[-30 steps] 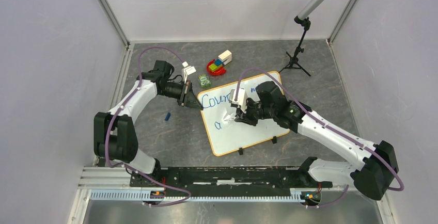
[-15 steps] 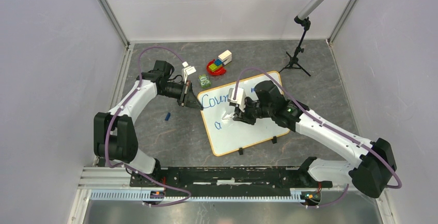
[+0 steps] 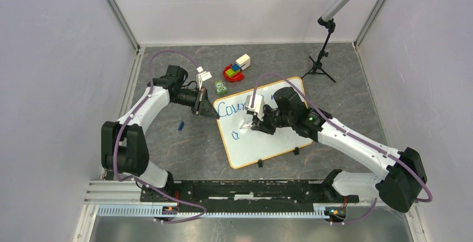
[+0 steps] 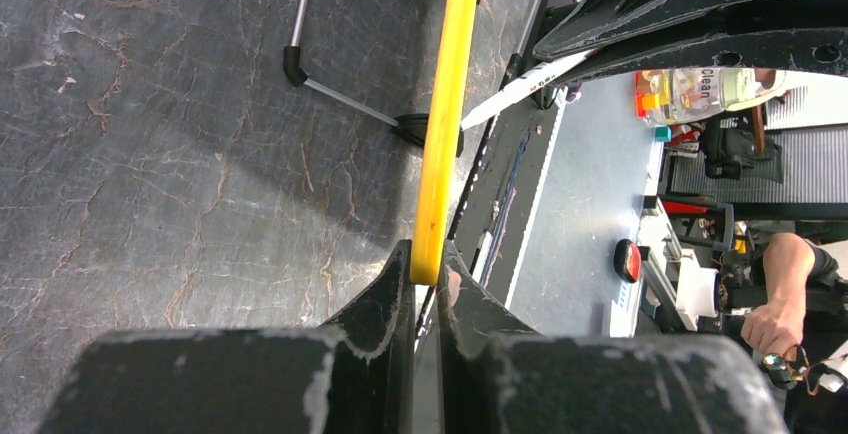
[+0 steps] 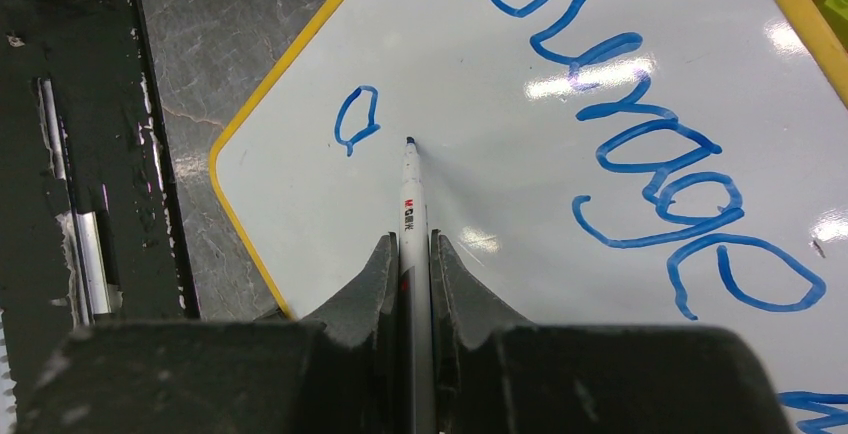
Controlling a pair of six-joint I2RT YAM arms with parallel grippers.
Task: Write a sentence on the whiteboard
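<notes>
The whiteboard [image 3: 268,144] is held tilted above the table, white with a yellow rim [image 4: 445,104]. My left gripper [image 3: 211,110] [image 4: 428,264] is shut on that rim at the board's left corner. My right gripper [image 3: 254,124] [image 5: 410,244] hovers over the board, shut on a white marker [image 5: 410,189]. The marker's blue tip is at the surface just right of a lone blue "a" [image 5: 355,119]. The sentence [image 5: 650,154] reads "Courage" on the upper line. In the top view my right wrist covers part of the sentence [image 3: 231,108].
Two black clips [image 3: 260,163] [image 3: 296,151] sit on the board's near edge. A red bowl of toy blocks [image 3: 234,70], a green packet [image 3: 221,88] and a small white piece [image 3: 204,76] lie beyond the board. A blue cap [image 3: 181,125] lies left, and a tripod stand [image 3: 319,63] stands back right.
My right gripper has shifted slightly left over the board with the marker. The left arm and the board have not moved.
</notes>
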